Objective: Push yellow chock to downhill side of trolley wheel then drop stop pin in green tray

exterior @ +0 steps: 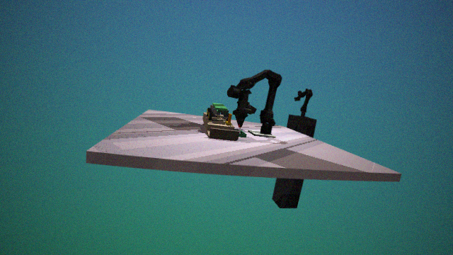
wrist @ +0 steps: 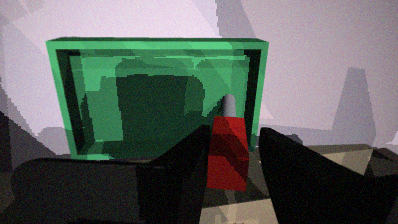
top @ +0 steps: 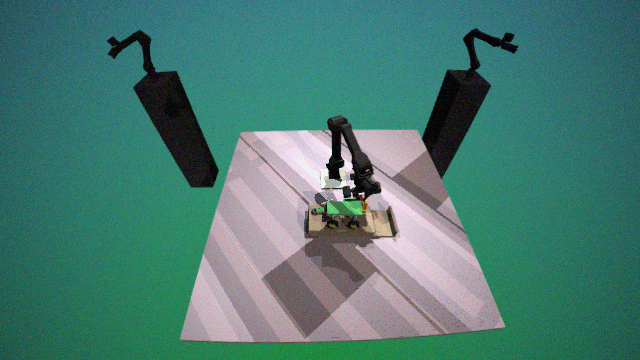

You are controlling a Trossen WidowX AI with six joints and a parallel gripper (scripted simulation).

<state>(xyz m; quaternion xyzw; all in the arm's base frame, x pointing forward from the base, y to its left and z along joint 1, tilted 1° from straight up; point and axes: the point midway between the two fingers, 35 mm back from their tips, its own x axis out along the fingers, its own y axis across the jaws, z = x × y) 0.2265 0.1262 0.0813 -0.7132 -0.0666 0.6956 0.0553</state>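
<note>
The red-headed stop pin [top: 361,198] [exterior: 239,127] [wrist: 229,150] is between the fingers of the slightly parted pincer [top: 361,194] [exterior: 240,125] [wrist: 234,135], its grey shaft toward the green tray [top: 351,199] [exterior: 243,134] [wrist: 157,45]. The chock [top: 365,205] [exterior: 229,119] seems to be beside the trolley [top: 344,207] [exterior: 219,106].

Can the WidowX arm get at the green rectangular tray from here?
Looks like yes. In the wrist view the black fingers are parted around the red-headed stop pin, its grey tip overlapping the tray. I see nothing blocking the way down.
</note>
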